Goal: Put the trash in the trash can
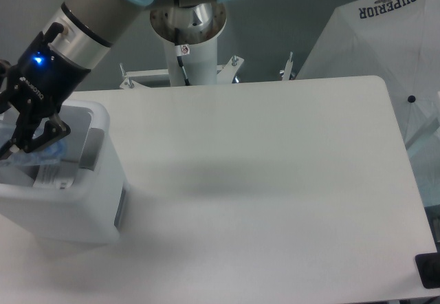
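Gripper [24, 139] is above the bin [82, 211] at the table's [275, 180] left edge, fingers apparently clamped on the crushed bottle [42, 154], which is still over the bin.

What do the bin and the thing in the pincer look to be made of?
The trash can looks like moulded white plastic with a satin finish: rounded corners, thick rim, soft sheen. The bottle at the pincer looks like thin clear plastic, see-through, crumpled and bluish. The pincer's grip state is unclear.
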